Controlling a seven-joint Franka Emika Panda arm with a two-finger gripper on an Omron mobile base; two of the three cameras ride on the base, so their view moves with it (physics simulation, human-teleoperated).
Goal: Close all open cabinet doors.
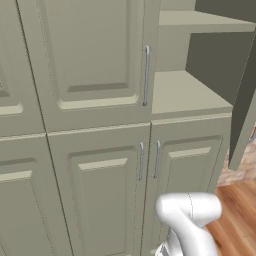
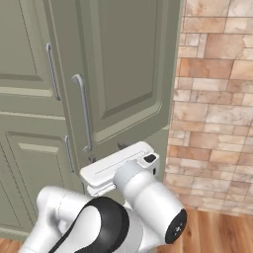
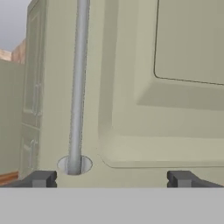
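Sage-green panelling runs across the whole cabinet wall, and you have one upper door point(image 2: 123, 64) standing swung out at the wall's right end, next to the brick wall point(image 2: 217, 99). In the left base view its opened compartment shows as bare shelves point(image 1: 187, 95) behind it, with the door seen edge-on at the right border of that frame.

The gripper point(image 3: 111, 178) sits right up at the outer face of that open door, near its lower edge. Its fingertips point(image 3: 41, 178) are spread wide, one beside the foot of the silver bar handle point(image 3: 78, 87) and the other under the raised centre panel; nothing lies between them, so the hand is released (whether the tips actually touch the door face you cannot tell from here).

By my reading, the job is unfinished: this door is not yet home. The neighbouring upper door point(image 1: 92, 60) and the two lower doors point(image 1: 100, 190) look flush and shut, so this is likely the only one left among those you can see here.

Little obstructs the swing. The brick wall lies close beyond the door's hinge side, and the wooden floor point(image 1: 237, 210) below is bare. Watch the handle's foot: a fingertip could snag it while you push.
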